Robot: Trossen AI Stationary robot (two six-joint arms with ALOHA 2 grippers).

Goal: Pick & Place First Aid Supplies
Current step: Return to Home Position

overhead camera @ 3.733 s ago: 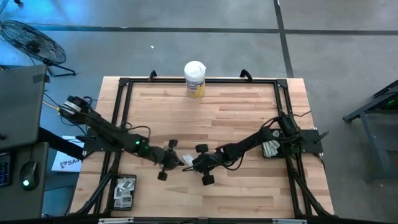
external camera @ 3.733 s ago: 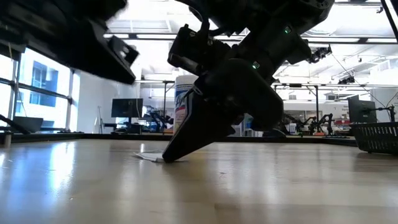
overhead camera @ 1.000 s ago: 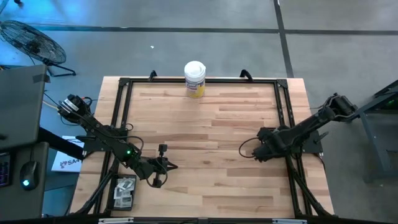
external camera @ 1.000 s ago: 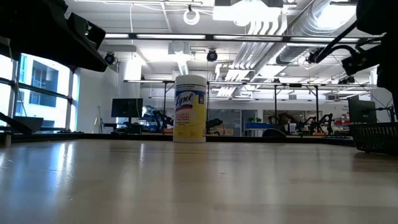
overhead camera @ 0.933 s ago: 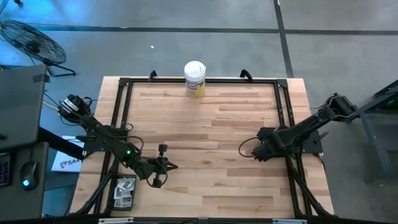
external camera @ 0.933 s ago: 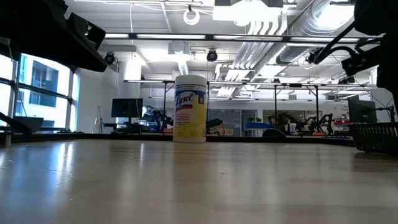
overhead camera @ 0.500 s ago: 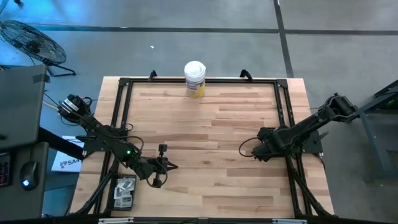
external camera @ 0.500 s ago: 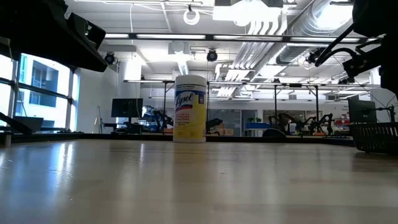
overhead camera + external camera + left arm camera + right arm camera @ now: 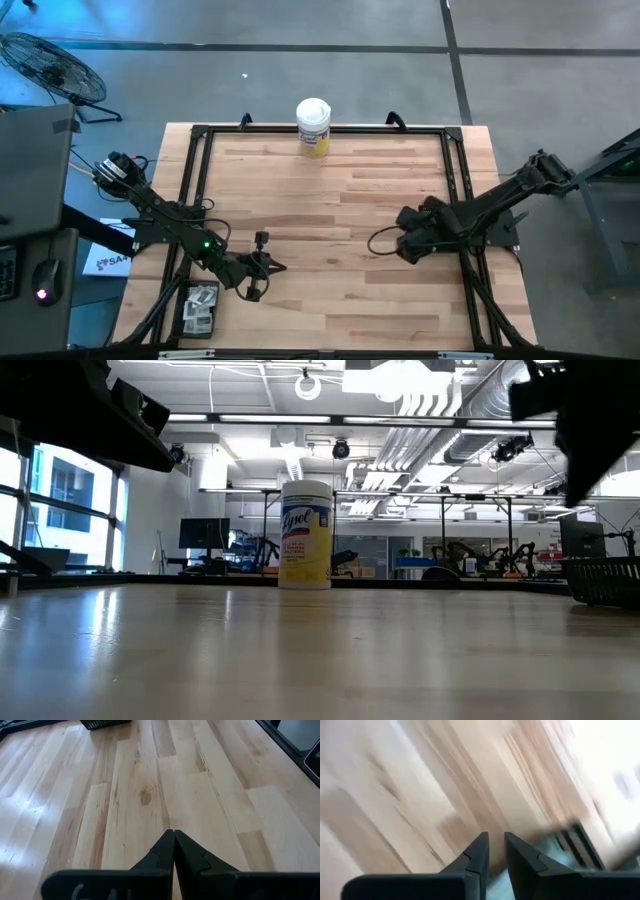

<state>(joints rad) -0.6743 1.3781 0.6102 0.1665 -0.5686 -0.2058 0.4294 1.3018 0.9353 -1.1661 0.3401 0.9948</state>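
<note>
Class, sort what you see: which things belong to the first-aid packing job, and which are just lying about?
Job: packets; the black bin holding them; left pincer; right pincer.

Lying about: canister; fan; mouse.

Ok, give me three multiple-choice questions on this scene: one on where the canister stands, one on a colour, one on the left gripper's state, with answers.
1. Where does the canister stand?
A. in a gripper
B. at the far edge of the table, near its middle
C. inside a black bin

2. What colour is most of the canister's label?
A. red
B. green
C. yellow

3. How are the fingers of the left gripper?
A. shut on nothing
B. wide open
C. shut on a packet

Answers:
1 B: the high view shows it upright at the far edge.
2 C: the low view shows a mostly yellow label.
3 A: the left wrist view shows the fingers meeting over bare wood.
</note>
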